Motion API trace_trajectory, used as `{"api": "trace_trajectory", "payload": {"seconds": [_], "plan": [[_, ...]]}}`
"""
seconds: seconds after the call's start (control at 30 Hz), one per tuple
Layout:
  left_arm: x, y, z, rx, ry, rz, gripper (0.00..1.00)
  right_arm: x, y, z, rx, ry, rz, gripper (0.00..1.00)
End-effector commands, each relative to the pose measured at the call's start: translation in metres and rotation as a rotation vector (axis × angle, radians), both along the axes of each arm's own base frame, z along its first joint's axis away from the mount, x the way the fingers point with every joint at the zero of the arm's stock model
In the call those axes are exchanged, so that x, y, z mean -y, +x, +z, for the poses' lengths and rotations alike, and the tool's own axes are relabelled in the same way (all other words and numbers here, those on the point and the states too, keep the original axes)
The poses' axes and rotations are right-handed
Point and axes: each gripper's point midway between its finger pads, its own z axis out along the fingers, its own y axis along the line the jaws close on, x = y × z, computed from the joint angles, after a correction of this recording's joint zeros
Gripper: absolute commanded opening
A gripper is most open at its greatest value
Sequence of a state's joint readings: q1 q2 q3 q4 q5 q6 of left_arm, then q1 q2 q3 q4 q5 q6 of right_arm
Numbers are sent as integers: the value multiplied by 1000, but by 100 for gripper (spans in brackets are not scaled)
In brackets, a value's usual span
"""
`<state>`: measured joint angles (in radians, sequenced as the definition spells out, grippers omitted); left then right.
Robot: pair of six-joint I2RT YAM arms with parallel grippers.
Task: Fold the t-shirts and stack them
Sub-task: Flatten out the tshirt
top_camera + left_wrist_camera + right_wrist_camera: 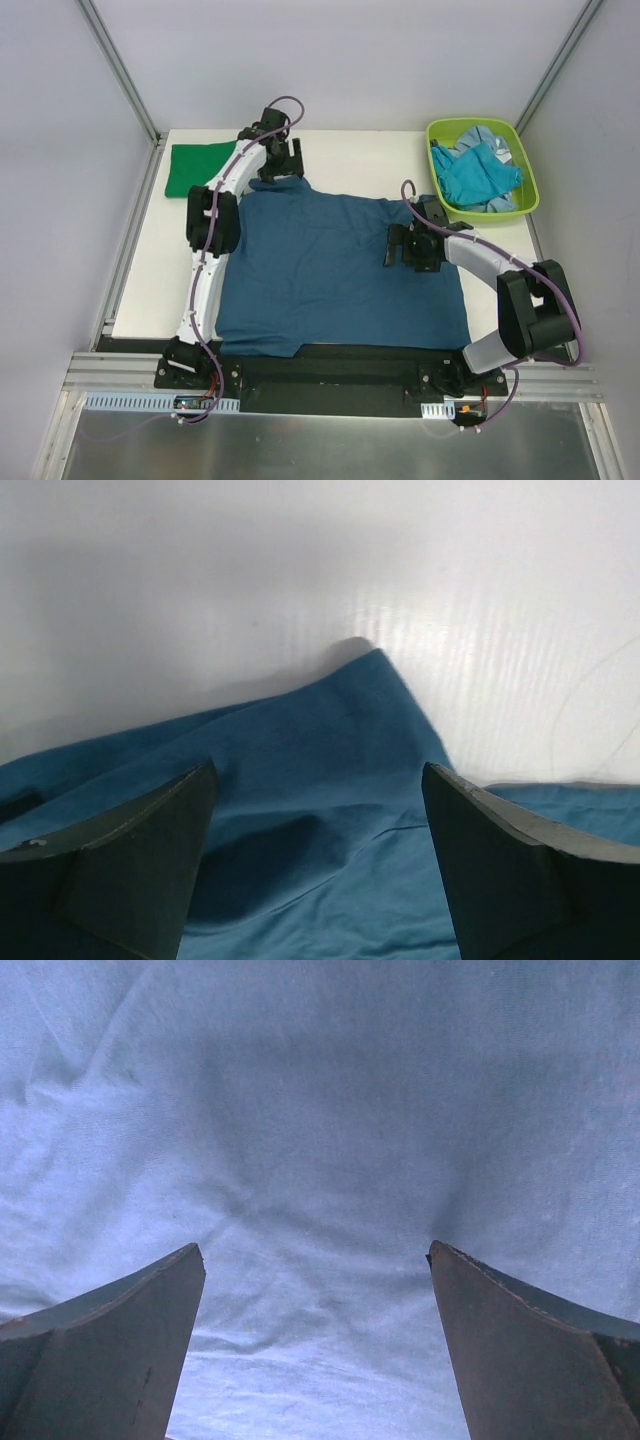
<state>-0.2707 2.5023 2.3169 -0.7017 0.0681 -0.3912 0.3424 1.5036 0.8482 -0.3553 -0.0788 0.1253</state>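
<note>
Working on the dark teal-blue cotton short-sleeved t-shirt [340,270], spread flat across the middle of the white table [350,148]. Hovering at its far-left sleeve with the left gripper [283,168], jaws parted and empty, straddling the pointed sleeve tip [375,665] in the wrist view. Holding the right gripper [392,246] low over the chest cloth toward the right side, jaws likewise spread with nothing between them. Cannot tell whether it is touching the fabric.

To fold well:
- Close on the sleeve edge through both layers.
- Lift only just clear and carry it inward over the body.
- Lay it down without dragging the rest.
- Pin the body with the other arm against sliding.
- Flatten wrinkles before the next fold.

Probably best to stack onto the bright green folded t-shirt [195,168] at the far-left corner. Leave the turquoise and pale blue tees [478,177] in the lime-green plastic bin [531,190] for later.

No brand, label or writing legible anywhere.
</note>
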Motion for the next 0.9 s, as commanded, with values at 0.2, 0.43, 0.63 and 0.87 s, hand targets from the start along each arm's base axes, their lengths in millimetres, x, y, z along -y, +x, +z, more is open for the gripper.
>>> {"api": "trace_trajectory", "payload": {"seconds": [0.2, 0.43, 0.63, 0.87], "plan": [[42, -13, -9, -4, -69, -252, 68, 3, 8, 6, 20, -12, -4, 96], [44, -7, 1, 72, 38, -295, 35, 2, 8, 4, 10, -12, 0, 96], [46, 23, 35, 232, 63, -291, 1, 5, 8, 3, 10, -26, -3, 96], [77, 34, 63, 461, 158, -586, 2, 6, 9, 4, 9, -27, 0, 96]]}}
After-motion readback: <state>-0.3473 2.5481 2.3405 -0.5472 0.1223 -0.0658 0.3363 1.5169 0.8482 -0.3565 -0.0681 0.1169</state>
